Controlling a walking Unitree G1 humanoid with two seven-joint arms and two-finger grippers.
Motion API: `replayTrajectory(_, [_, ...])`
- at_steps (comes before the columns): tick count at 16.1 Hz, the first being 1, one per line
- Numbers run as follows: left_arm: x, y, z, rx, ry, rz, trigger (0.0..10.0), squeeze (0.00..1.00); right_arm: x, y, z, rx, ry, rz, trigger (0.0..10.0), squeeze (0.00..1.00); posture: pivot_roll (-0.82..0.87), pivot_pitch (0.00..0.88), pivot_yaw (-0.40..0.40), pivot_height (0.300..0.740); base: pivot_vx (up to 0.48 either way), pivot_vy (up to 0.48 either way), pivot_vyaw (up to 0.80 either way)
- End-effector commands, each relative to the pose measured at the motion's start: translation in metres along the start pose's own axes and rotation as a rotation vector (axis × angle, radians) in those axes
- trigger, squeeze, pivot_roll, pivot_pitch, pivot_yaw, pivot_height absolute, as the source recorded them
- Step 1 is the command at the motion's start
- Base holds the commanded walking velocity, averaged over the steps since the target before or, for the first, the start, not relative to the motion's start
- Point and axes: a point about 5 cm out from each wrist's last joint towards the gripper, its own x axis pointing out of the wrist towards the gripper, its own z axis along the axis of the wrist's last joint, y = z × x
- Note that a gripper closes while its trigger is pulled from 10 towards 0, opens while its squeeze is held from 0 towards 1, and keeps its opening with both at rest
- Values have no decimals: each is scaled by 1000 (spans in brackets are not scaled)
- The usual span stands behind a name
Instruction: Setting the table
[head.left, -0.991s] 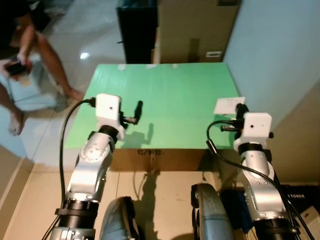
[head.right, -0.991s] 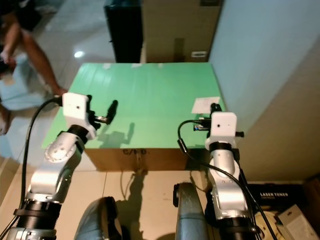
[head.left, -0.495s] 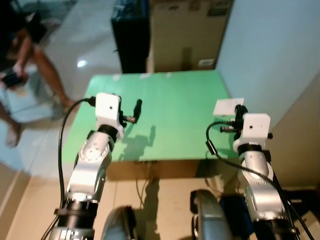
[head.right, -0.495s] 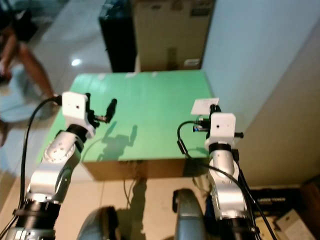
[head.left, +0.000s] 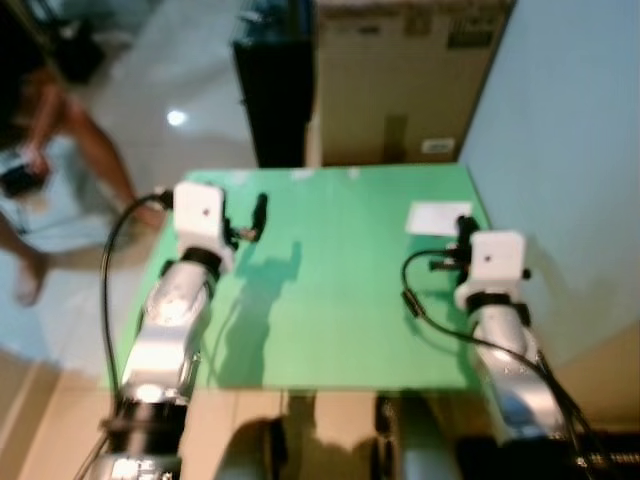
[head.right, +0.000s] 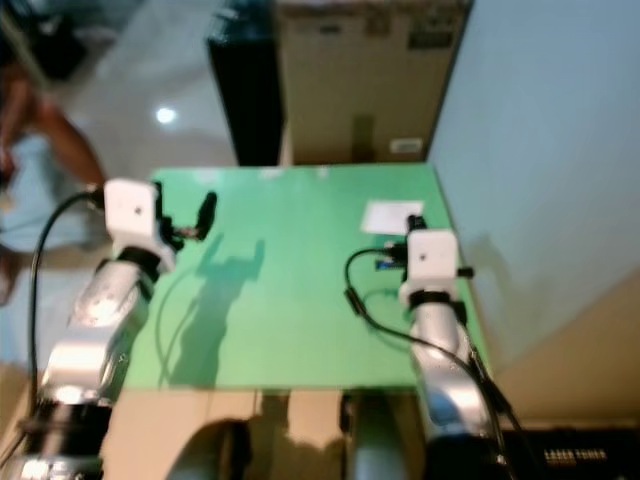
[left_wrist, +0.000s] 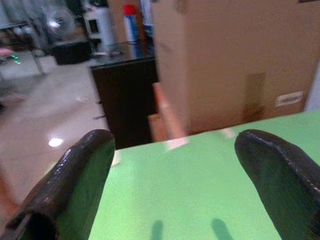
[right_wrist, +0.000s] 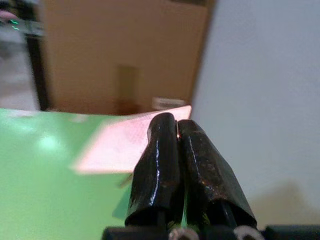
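A green table stands right before me, its top bare. My left gripper hovers over the table's far left part, its two black fingers spread wide, open, with nothing between them. My right gripper holds a white sheet of paper, above the table's right side. In the right wrist view its fingers press together, shut on the paper, which reaches beyond the tips.
A tall cardboard box and a black cabinet stand behind the table's far edge. A pale wall runs along the right. A person sits on the tiled floor at the left, holding a dark object.
The whole picture has shifted: the camera has come closer, and the table now lies under both arms. Both arms have shifted and turned a little and the paper has moved with my right gripper.
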Motion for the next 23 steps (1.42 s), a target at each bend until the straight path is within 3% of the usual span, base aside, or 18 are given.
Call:
replayTrajectory(1, [-1, 3, 1, 18, -5, 3, 10000, 0, 0, 0, 2, 5, -8, -5, 0, 0, -113, 68, 64, 632, 458, 0, 0])
replayTrajectory(2, [-1, 4, 2, 28, -11, 5, 10000, 0, 0, 0, 1, 5, -4, -3, 0, 0, -113, 68, 64, 632, 458, 0, 0])
replayTrajectory(3, [-2, 4, 2, 38, -16, -1, 10000, 0, 0, 0, -1, 1, 9, -9, 10000, 0, -113, 68, 64, 632, 0, 0, 0])
replayTrajectory(7, [1, -7, -4, 104, 23, -95, 10000, 0, 1, 1, -5, -4, 28, -11, 10000, 0, -112, 78, 77, 632, 0, 0, 0])
replayTrajectory(8, [2, -7, -4, 102, 28, -94, 10000, 0, 1, 1, -5, -4, 28, -12, 10000, 0, -107, 85, 84, 632, 0, 0, 0])
replayTrajectory(9, [7, 0, 2, 194, 34, -7, 10000, 0, 0, 3, -5, 4, 30, -21, 10000, 0, -100, 96, 90, 632, 0, 0, 0])
replayTrajectory(11, [6, -5, 14, 161, -36, -41, 10000, 0, -2, 4, -7, 5, 36, -19, 10000, 0, -98, 100, 86, 632, 0, 0, 0])
replayTrajectory(17, [5, -8, 7, 139, 1, -23, 10000, 0, 0, 0, -1, 20, 8, -15, 10000, 0, -117, 100, 64, 637, 0, 0, 0])
replayTrajectory(23, [6, -9, 4, 201, 32, -10, 10000, 0, 0, -2, -2, 5, 9, -8, 10000, 0, -118, 85, 59, 702, 0, 0, 0])
